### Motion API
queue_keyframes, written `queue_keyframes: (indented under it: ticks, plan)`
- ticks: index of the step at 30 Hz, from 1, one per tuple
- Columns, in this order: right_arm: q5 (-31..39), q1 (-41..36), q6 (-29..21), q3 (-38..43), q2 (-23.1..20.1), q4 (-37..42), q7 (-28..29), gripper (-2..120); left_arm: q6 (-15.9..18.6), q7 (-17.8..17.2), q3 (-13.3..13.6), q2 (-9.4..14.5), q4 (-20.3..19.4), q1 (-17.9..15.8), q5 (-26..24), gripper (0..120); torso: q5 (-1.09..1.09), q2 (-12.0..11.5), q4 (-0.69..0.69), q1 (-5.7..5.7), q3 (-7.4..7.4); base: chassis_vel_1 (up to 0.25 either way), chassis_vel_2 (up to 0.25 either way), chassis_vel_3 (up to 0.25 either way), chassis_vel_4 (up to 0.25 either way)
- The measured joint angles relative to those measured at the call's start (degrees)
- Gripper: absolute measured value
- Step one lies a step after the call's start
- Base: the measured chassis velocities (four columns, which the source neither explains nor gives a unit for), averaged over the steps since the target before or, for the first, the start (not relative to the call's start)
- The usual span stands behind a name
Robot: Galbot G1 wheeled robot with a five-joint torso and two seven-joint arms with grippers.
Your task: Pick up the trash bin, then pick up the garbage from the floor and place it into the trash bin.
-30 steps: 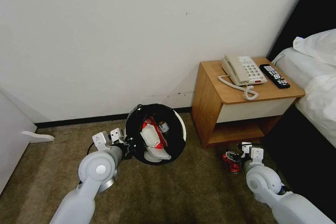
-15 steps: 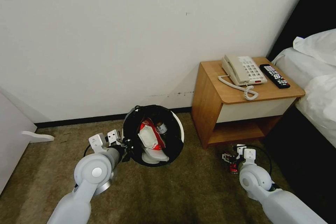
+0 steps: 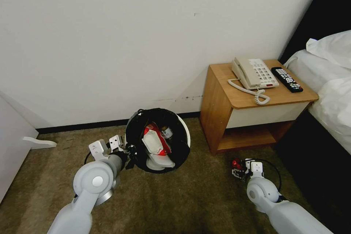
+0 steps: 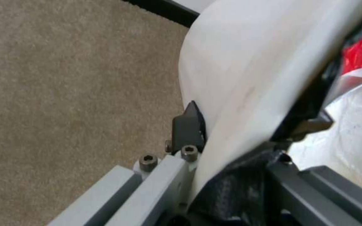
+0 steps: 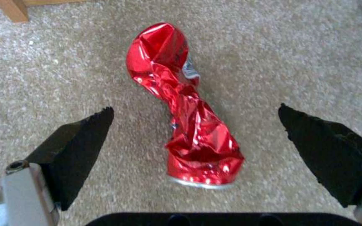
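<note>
The left gripper (image 3: 128,150) is clamped on the rim of the trash bin (image 3: 184,133), one finger (image 4: 188,125) pressed on the white outer wall and the other inside against the black bag (image 4: 311,97), so the bin hangs tipped with its mouth turned toward the robot. Holding it by the rim this way keeps the opening free and facing the side where litter must be dropped in. Inside it lie a red-and-white packet (image 3: 156,139), white slippers (image 3: 156,161) and a small bottle (image 3: 167,132), so much of the garbage appears collected. Across the carpet (image 3: 182,204), near the foot of the wooden nightstand (image 3: 223,117), the right gripper (image 3: 240,171) hangs low over a crushed red can (image 5: 181,106) with its fingers (image 5: 74,147) spread wide, one on each side of the can's twisted middle and clear of it. That straddle suggests a pinch across the narrow waist, where the crumpled metal gives the pads the best bite. The can lies on the floor, well apart from the bin, so it is not yet picked up.
</note>
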Motion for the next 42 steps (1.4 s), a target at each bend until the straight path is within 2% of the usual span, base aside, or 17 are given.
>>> queue_keyframes:
  ticks: [6,13,25,42]
  plan:
    - [-0.69,2.04,0.02,-0.96,1.51,-2.56,-1.3,100,0.06,0.29,-0.42,0.16,0.56,-0.32,-0.02,0,0.0,0.0,0.01,0.0,0.0,0.0,0.0,0.0,0.0]
    - [-1.81,2.91,0.81,-0.34,2.6,-6.58,-2.72,100,0.09,0.53,1.3,0.05,2.93,-3.2,-0.63,0,-0.01,0.0,-0.01,0.0,0.0,0.0,0.0,0.0,0.0]
    - [-4.34,4.32,2.57,0.4,5.55,-14.35,-6.5,100,0.24,0.98,1.91,0.01,5.66,-5.7,-1.19,0,0.0,0.0,0.0,0.0,0.0,0.0,0.0,0.0,0.0]
    - [-7.51,5.93,4.56,0.54,9.57,-18.89,-9.35,100,0.24,1.22,1.72,-0.13,7.3,-6.4,-1.06,0,-0.11,0.04,-0.07,-0.01,-0.02,0.0,0.0,0.0,0.0]
